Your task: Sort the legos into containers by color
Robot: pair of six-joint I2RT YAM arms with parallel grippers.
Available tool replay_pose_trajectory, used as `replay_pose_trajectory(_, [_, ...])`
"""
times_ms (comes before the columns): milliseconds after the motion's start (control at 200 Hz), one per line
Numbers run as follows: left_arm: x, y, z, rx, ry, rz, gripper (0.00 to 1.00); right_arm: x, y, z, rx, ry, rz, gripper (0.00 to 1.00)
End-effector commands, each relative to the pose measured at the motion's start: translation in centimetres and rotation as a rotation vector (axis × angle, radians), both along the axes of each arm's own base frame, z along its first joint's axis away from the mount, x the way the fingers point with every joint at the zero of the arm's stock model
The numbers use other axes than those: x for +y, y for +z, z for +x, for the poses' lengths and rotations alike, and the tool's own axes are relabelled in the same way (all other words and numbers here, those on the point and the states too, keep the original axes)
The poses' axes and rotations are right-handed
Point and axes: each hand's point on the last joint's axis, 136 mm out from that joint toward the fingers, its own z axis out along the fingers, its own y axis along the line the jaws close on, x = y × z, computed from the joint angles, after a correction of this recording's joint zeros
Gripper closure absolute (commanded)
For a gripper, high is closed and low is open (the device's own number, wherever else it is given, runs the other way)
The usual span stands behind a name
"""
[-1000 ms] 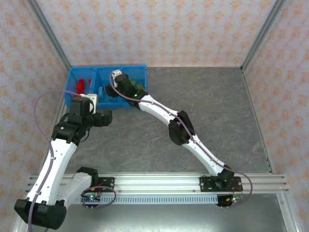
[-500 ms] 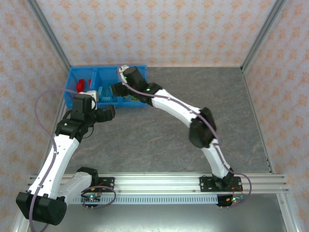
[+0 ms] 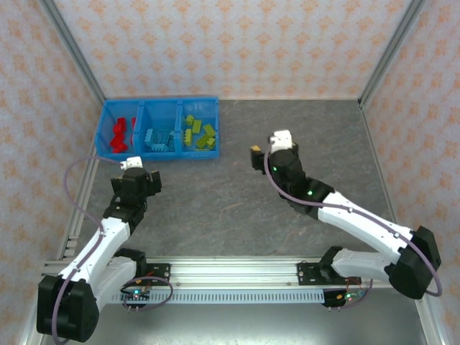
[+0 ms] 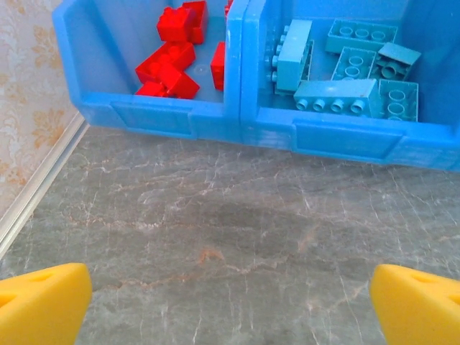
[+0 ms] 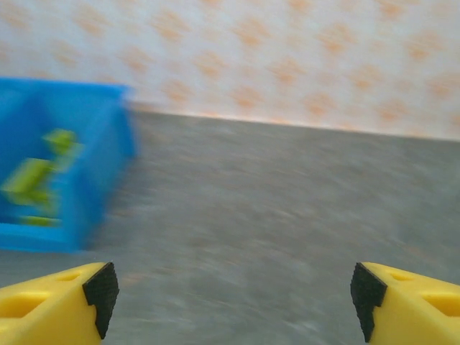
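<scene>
- The left gripper [image 4: 230,305] hangs low over the grey table [image 3: 302,144], just short of the front wall of the blue containers [image 3: 159,101]. These are three bins joined in one tray, sitting in the far left corner.
- Its two yellow fingers [image 4: 43,302] are spread right out to the edges of the wrist view. There is nothing between them but bare tabletop, so they are wide apart and carrying nothing.
- Look straight ahead of those fingers, over the front wall. The red legos [image 4: 172,61] are heaped in the left-hand bin and the light blue legos [image 4: 338,97] lie in the middle one. They are beyond the fingertips and apart from them, with none touched.
- From above you can also see the lime green legos [image 3: 199,133], scattered in the right-hand bin. Each colour is in its own compartment (rather a neat row, red, blue, green).
- The right gripper [image 5: 230,295] is out over the middle of the table, well apart from the tray and off to its right.
- Its black-tipped yellow fingers [image 5: 57,298] stand far apart too. The gap between them is empty, with only grey surface showing through.
- Its wrist view is smeared. Even so, the green bricks can be made out in the end bin, up and to the left, well beyond the left-hand finger.
- The patterned wall [image 5: 287,57] runs across behind.
</scene>
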Motion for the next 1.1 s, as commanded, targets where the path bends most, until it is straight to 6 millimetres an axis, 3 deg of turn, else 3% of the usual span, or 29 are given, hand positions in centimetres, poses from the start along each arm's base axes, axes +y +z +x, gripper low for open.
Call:
replay_pose_trajectory(0, [0.8, 2.9, 2.3, -0.184, 0.040, 0.026, 0.00, -9.1, 0.3, -1.0, -0.099, -0.353, -0.065, 0.13])
replay_pose_trajectory(60, [0.8, 2.4, 3.1, -0.191, 0.042, 0.020, 0.00, -12.7, -0.8, -1.3, -0.128, -0.479, -0.069, 0.07])
replay_pose_trajectory(125, [1.2, 1.9, 3.8, -0.202, 0.072, 0.019, 0.00, -16.3, -3.5, -1.4, -0.100, -0.586, -0.084, 0.01])
replay_pose_trajectory(245, [2.1, 0.4, 4.9, -0.231, 0.116, 0.006, 0.00, -20.1, -8.8, -0.1, 0.005, -0.658, -0.037, 0.01])
replay_pose_trajectory(295, [2.1, 0.2, 5.8, -0.223, 0.089, -0.005, 0.00, -20.2, -10.9, 0.8, 0.003, -0.621, -0.003, 0.01])
replay_pose_trajectory(425, [0.9, -1.5, 8.5, -0.214, -0.026, -0.061, 0.00, -19.2, -11.1, 3.7, -0.071, -0.526, 0.049, 0.00])
replay_pose_trajectory(505, [-0.7, -2.8, 9.7, -0.162, -0.124, -0.063, 0.00, -18.1, -14.6, 6.0, -0.004, -0.407, 0.067, 0.00])
replay_pose_trajectory(525, [-1.3, -3.1, 9.7, -0.160, -0.156, -0.063, 0.00, -17.9, -14.4, 6.6, -0.019, -0.393, 0.069, 0.00])
replay_pose_trajectory(691, [-1.7, -3.3, 9.8, -0.148, -0.175, -0.053, 0.00, -19.0, -14.2, 6.2, 0.000, -0.434, 0.101, 0.01])
replay_pose_trajectory(1096, [-2.0, -3.3, 9.9, -0.140, -0.192, -0.052, 0.00, -19.0, -14.5, 6.2, 0.006, -0.435, 0.100, 0.01])
